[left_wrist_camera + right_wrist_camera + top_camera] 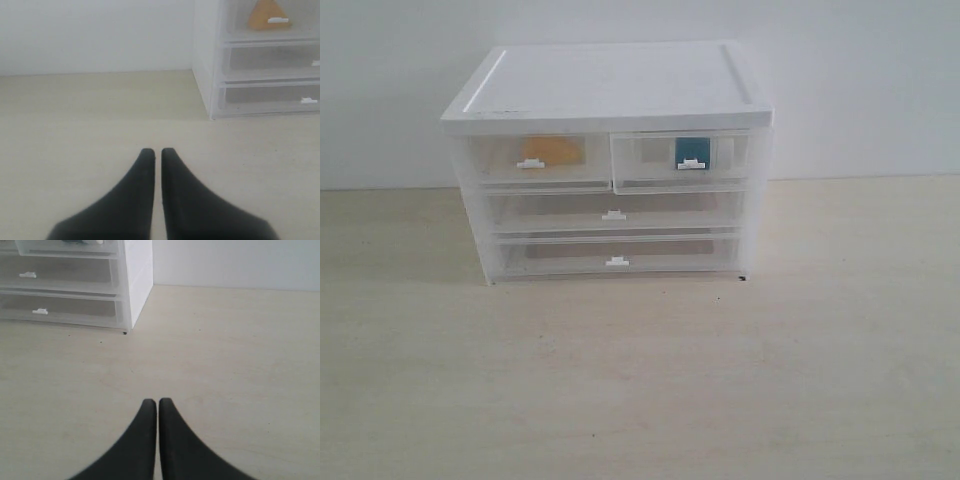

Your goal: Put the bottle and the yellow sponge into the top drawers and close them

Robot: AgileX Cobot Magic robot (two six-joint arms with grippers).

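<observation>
The white-topped cabinet (610, 85) stands at the back of the table. The yellow sponge (552, 150) lies inside the top left drawer (535, 160), also seen as the orange wedge (267, 12) in the left wrist view. Inside the top right drawer (685, 162), which sticks out slightly, sits the teal bottle (692, 148). My left gripper (157, 152) is shut and empty, well above the table, off the cabinet's left side. Off the cabinet's right side, my right gripper (158, 402) is likewise shut and empty. Neither gripper shows in the exterior view.
Two full-width clear drawers (612, 213) (616, 258) sit shut below the top ones. The pale wooden table (640, 380) stretches in front of the cabinet, and a white wall (860, 90) stands behind it.
</observation>
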